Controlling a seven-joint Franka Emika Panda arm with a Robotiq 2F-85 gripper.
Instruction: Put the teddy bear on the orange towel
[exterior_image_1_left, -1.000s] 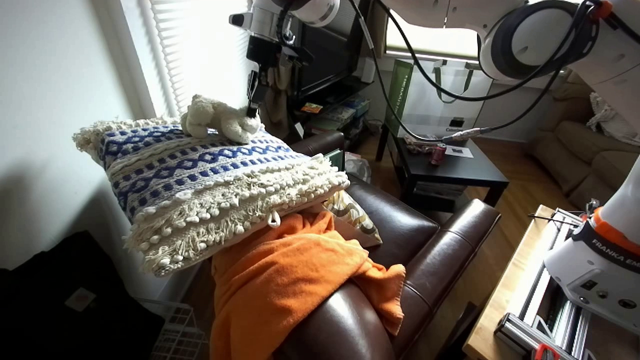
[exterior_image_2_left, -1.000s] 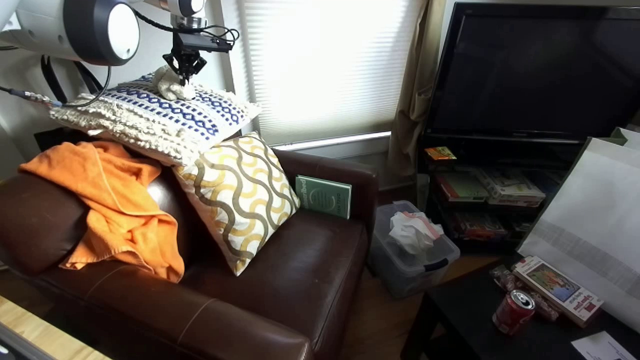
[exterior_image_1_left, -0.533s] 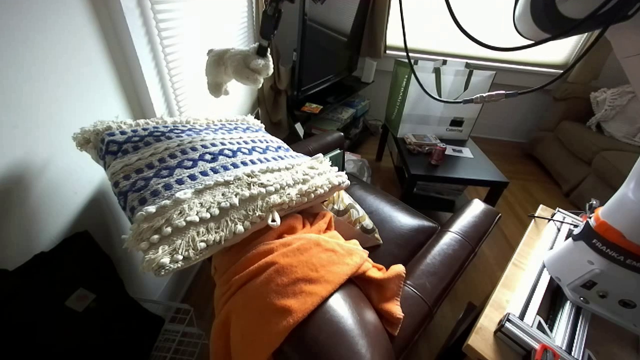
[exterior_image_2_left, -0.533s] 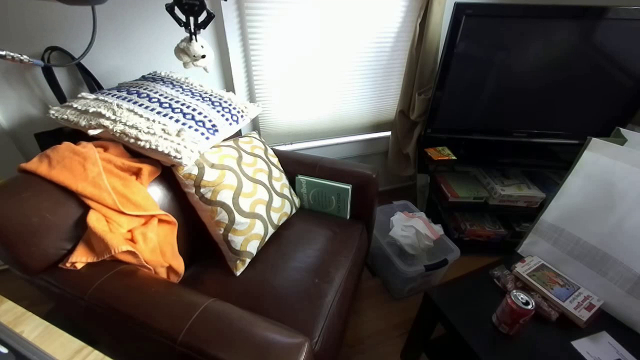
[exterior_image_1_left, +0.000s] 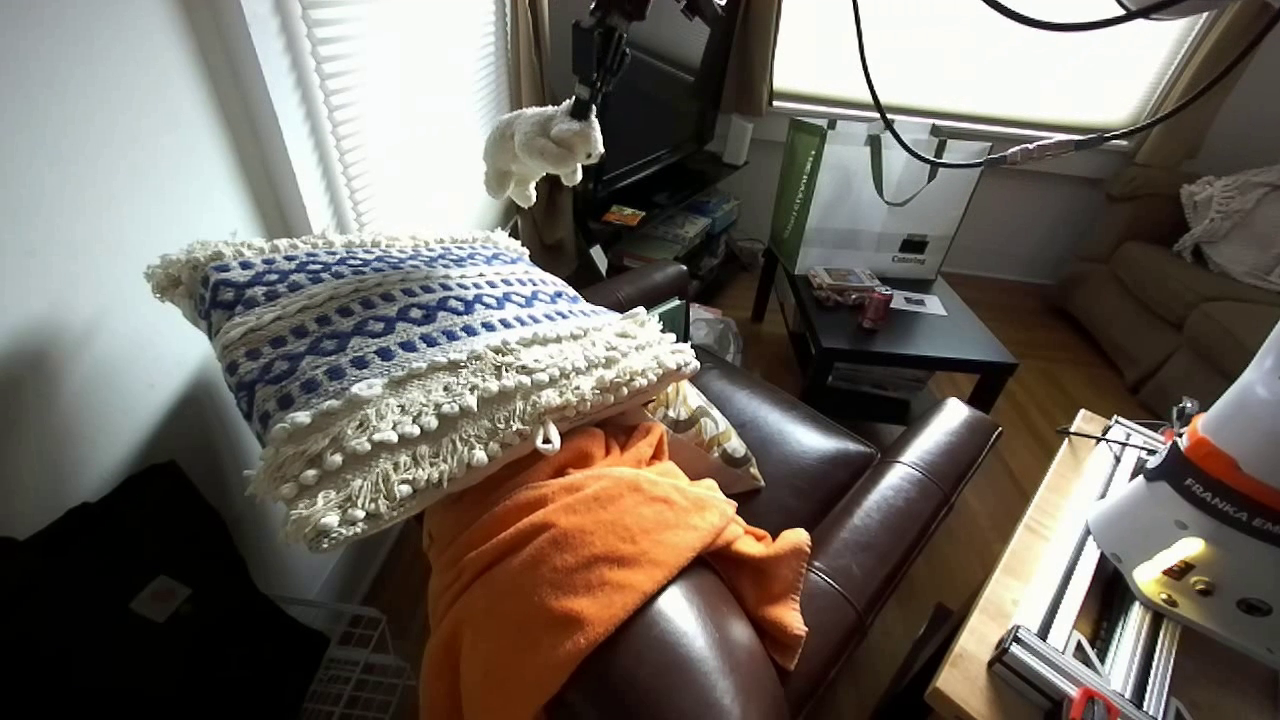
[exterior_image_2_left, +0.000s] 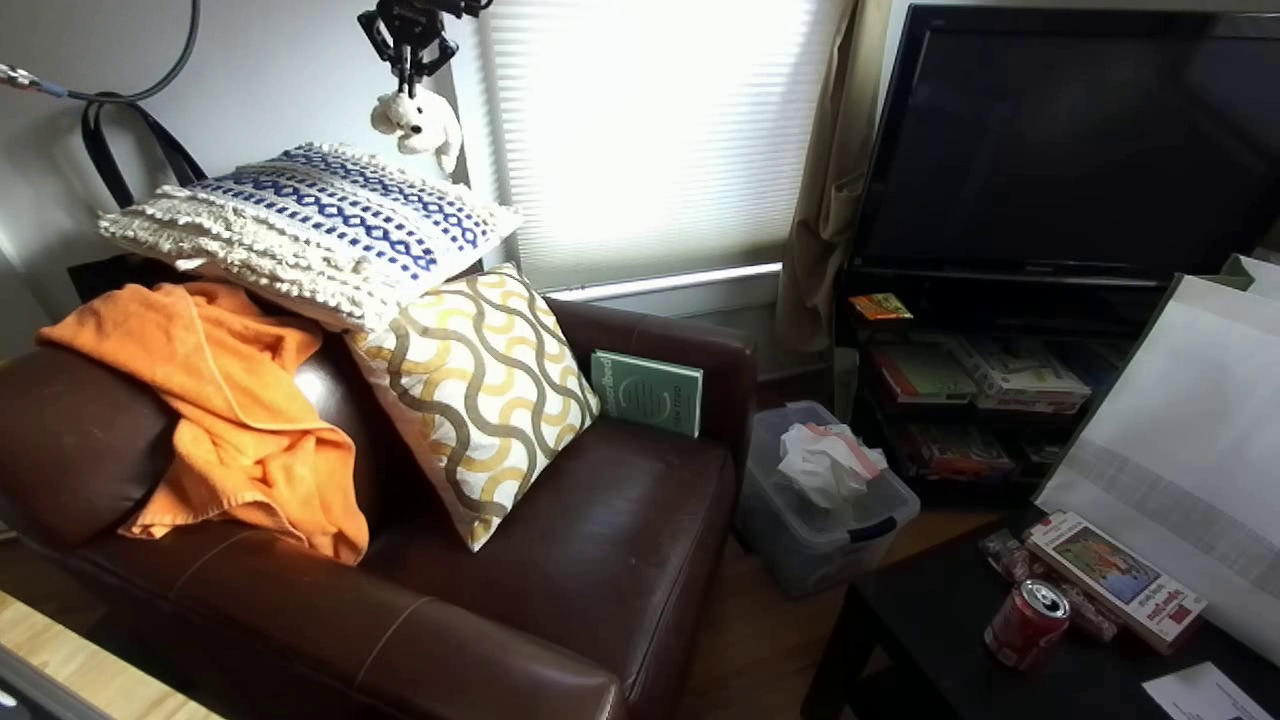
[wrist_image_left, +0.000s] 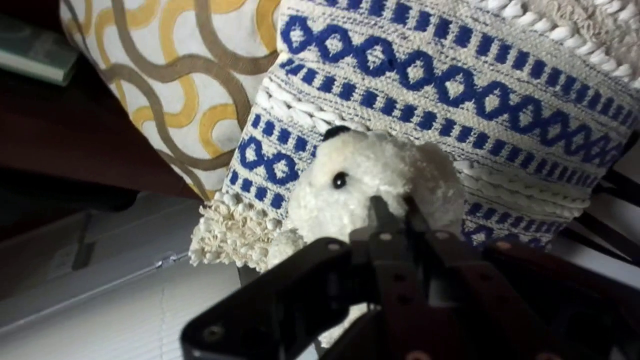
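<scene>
The teddy bear (exterior_image_1_left: 535, 155) is white and fluffy and hangs in the air beyond and above the far edge of the blue-and-white cushion; it also shows in an exterior view (exterior_image_2_left: 430, 128). My gripper (exterior_image_1_left: 582, 110) is shut on the bear's head, as an exterior view (exterior_image_2_left: 406, 92) also shows. In the wrist view the fingertips (wrist_image_left: 392, 202) pinch the fur of the bear (wrist_image_left: 345, 185) behind its eye. The orange towel (exterior_image_1_left: 590, 530) lies draped over the back and arm of the brown armchair, folded and uneven (exterior_image_2_left: 260, 440); it is out of the wrist view.
The fringed blue-and-white cushion (exterior_image_1_left: 400, 320) rests high beside the towel and overhangs its upper end. A wavy-patterned pillow (exterior_image_2_left: 490, 390) and green book (exterior_image_2_left: 648, 393) sit on the brown leather armchair (exterior_image_2_left: 560, 550). A TV (exterior_image_2_left: 1080, 150) and black table (exterior_image_1_left: 920, 340) stand farther off.
My gripper has lifted the bear off the blue-and-white cushion. Since half a second ago it has moved past the cushion's far edge, rightward in both exterior views, and the bear has turned.
</scene>
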